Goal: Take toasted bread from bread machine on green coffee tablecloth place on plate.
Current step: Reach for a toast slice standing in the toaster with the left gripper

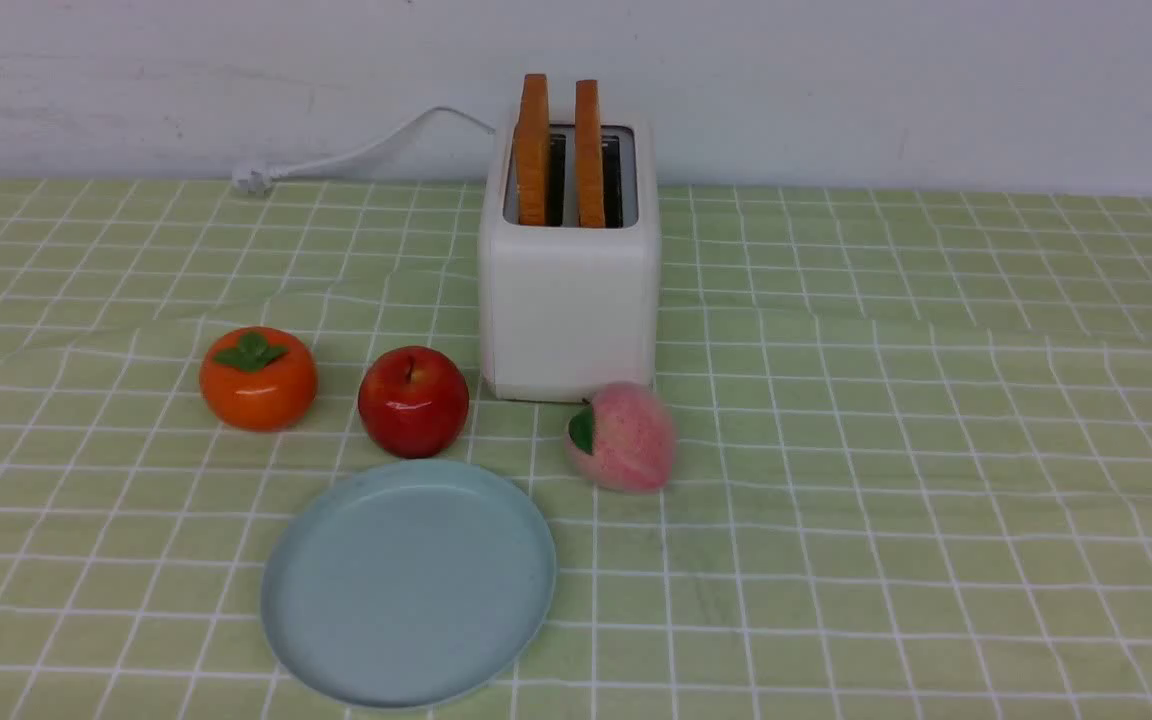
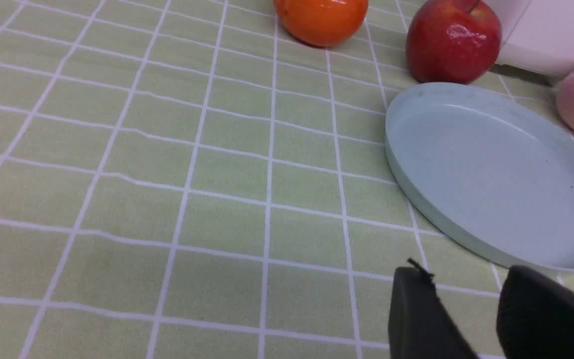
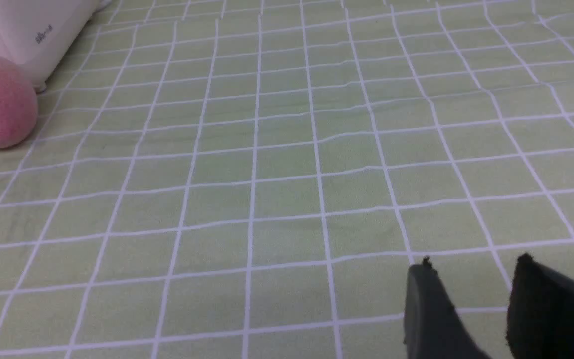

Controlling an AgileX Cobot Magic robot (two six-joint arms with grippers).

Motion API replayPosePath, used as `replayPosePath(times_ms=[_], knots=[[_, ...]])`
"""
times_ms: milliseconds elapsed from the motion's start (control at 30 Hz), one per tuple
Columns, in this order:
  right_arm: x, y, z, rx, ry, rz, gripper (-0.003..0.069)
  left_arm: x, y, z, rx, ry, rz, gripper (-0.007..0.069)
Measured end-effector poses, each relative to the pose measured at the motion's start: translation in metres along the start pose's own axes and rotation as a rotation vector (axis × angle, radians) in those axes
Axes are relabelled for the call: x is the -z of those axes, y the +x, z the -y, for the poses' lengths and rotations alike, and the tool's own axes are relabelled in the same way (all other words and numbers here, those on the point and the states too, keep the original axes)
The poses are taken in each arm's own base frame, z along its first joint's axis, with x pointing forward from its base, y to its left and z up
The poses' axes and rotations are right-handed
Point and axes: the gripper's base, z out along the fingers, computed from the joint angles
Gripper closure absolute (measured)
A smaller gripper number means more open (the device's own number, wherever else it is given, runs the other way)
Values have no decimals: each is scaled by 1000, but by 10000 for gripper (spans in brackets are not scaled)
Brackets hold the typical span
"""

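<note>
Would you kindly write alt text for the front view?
Two slices of toasted bread stand upright in the bread machine on the green tablecloth; in front lie a blue plate, a persimmon, an apple and a peach.

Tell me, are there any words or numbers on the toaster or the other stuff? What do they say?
Small grey mark on the side of the bread machine, right wrist view: too small and blurred to read.
Nothing readable on the toasted bread, the plate, the apple, the peach, the persimmon or the green coffee tablecloth.
</note>
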Motion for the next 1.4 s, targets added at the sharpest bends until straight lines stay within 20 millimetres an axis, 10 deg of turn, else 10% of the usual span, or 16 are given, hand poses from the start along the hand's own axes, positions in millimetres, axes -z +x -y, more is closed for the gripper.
replayPosePath(times_ms=[800,1400], knots=[[0,0,0,0,0,0,419,0,-2,0,10,4,25,387],[0,0,0,0,0,0,419,7,-36,2,724,170,379,393]])
